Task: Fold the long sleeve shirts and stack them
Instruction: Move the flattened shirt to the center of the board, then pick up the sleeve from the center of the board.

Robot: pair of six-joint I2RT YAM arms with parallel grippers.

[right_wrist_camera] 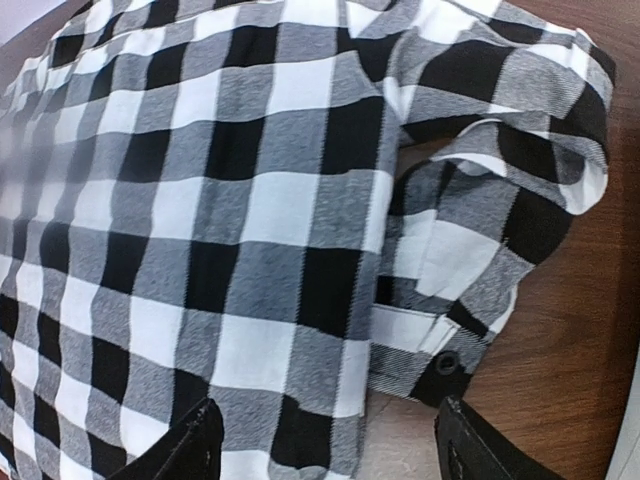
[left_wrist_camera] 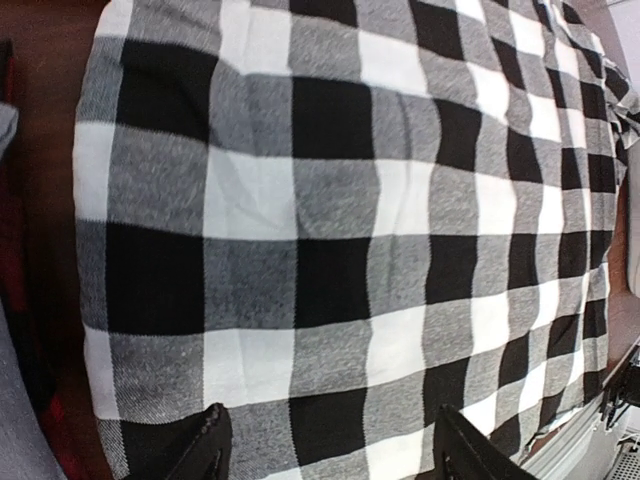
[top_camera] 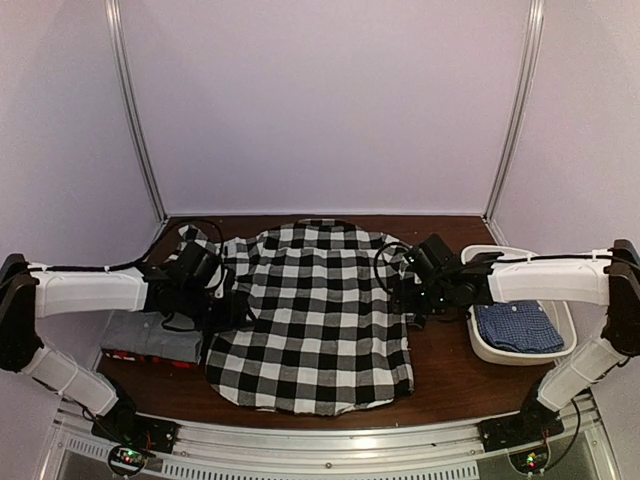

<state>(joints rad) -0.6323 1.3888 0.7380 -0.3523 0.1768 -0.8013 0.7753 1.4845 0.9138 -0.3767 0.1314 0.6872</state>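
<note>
Overhead first: a large black-and-white check shirt [top_camera: 310, 320] lies spread flat in the middle of a dark wooden counter [top_camera: 450, 375], its curved hem toward the bottom of the frame. At lower left, a folded grey shirt [top_camera: 150, 333] rests on a red-black shirt [top_camera: 150, 357], of which only an edge shows. At right, a white oval tub [top_camera: 482, 347] holds a folded blue shirt [top_camera: 517, 328]. The left tool [top_camera: 228, 300] sits over the check shirt's left edge and the right tool [top_camera: 408, 300] over its right edge.

Next, the left wrist view: check cloth fills nearly the whole frame. The left tool's two dark fingers [left_wrist_camera: 205, 450] stand wide apart at the bottom edge, released, with nothing between them. A strip of bare counter shows at upper left.

Lastly, the right wrist view: the shirt body covers the left and centre of the frame. A sleeve [right_wrist_camera: 480, 230] lies folded and bunched at right, with a dark cuff button [right_wrist_camera: 445, 363] at its lower end. The right tool's fingers [right_wrist_camera: 195, 450] are also spread wide at the bottom, released, gripping nothing. Bare wood shows at lower right.
</note>
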